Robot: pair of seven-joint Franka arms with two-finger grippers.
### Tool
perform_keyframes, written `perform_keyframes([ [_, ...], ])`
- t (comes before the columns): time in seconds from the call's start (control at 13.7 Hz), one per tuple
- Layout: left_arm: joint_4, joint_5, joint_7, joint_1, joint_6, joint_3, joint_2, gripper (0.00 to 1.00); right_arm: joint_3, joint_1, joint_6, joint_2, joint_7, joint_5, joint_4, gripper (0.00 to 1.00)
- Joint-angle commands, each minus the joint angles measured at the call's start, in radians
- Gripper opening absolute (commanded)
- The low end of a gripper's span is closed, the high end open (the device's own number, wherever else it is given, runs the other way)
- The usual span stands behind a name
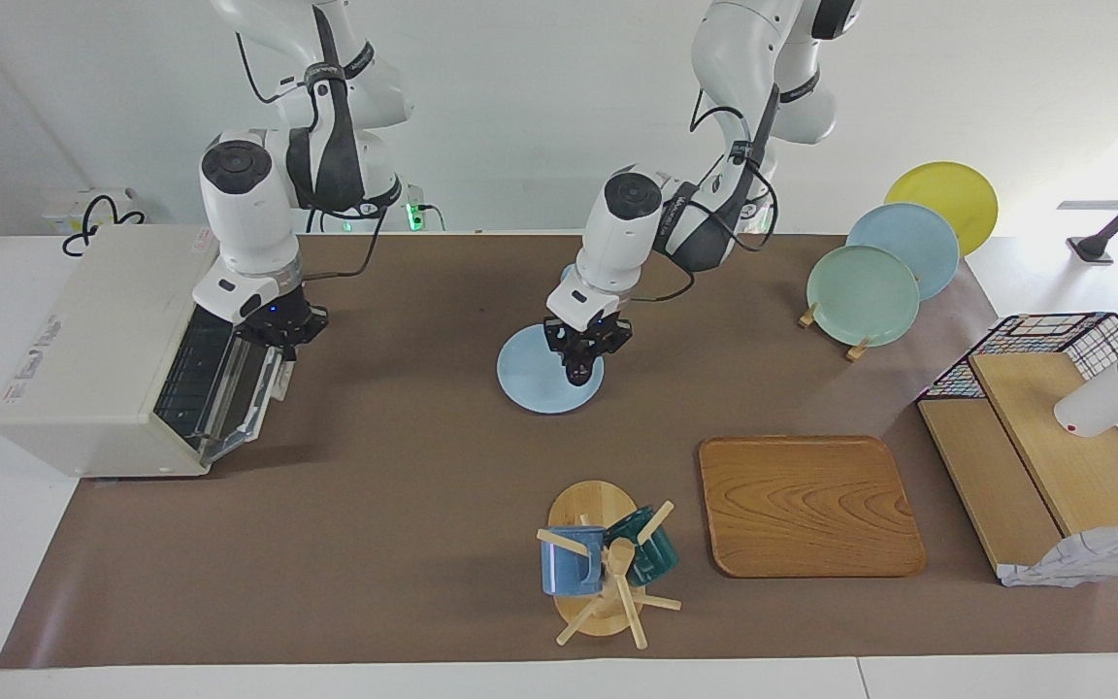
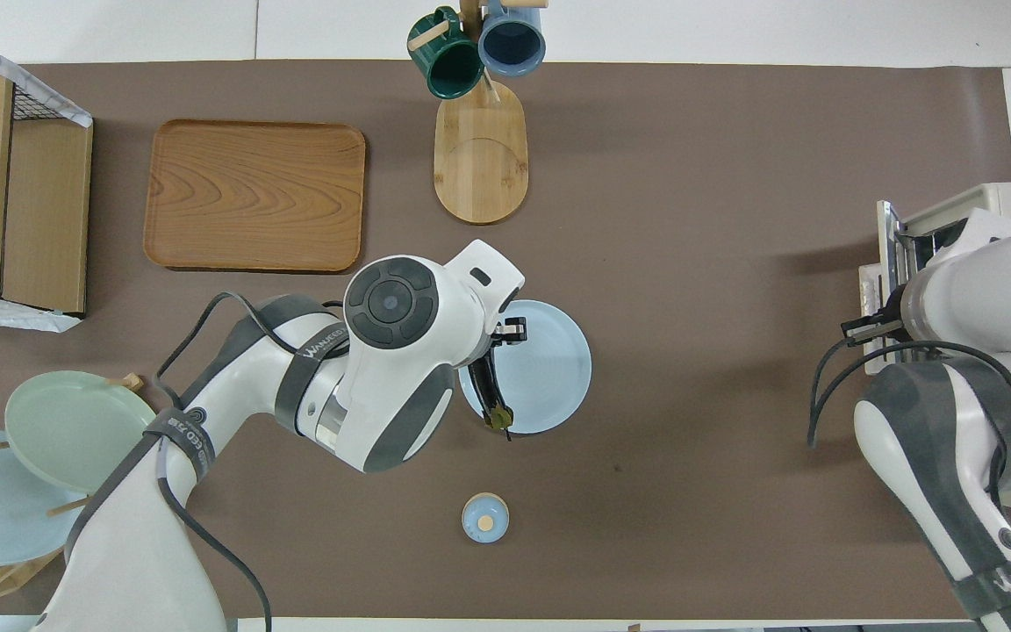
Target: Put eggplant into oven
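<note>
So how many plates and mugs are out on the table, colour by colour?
Light blue plates: 2, one flat mid-table, one on the plate rack
Green plate: 1
Yellow plate: 1
Blue mug: 1
Dark green mug: 1
Total: 6
</note>
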Motion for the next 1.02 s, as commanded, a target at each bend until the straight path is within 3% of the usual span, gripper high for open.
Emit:
perform_keyframes([
  [0.0,-0.011,-0.015,-0.010,-0.051,0.084,0.018,0.048,0.00,-0.030,-0.055,0.159,0.064,-0.010,-0.055,-0.052,0.00],
  [0.44,-0.013,-0.015,0.002,-0.053,0.089,0.018,0.056,0.00,-0.030,-0.047,0.261,0.096,0.002,-0.055,-0.086,0.00],
  [0.51,-0.012,-0.015,0.002,-0.053,0.086,0.020,0.056,0.15,-0.030,-0.039,0.290,0.115,0.016,-0.055,-0.089,0.00],
  [0.58,-0.012,-0.015,-0.004,-0.053,0.084,0.018,0.056,0.79,-0.030,-0.038,0.316,0.140,0.030,-0.055,-0.089,0.00],
  [0.66,-0.012,-0.015,-0.002,-0.053,0.078,0.020,0.056,1.00,-0.030,-0.039,0.348,0.165,0.032,-0.055,-0.089,0.00],
  [0.95,-0.005,-0.015,0.002,-0.034,0.057,0.024,0.032,1.00,-0.030,-0.042,0.370,0.192,0.030,-0.055,-0.089,0.00],
])
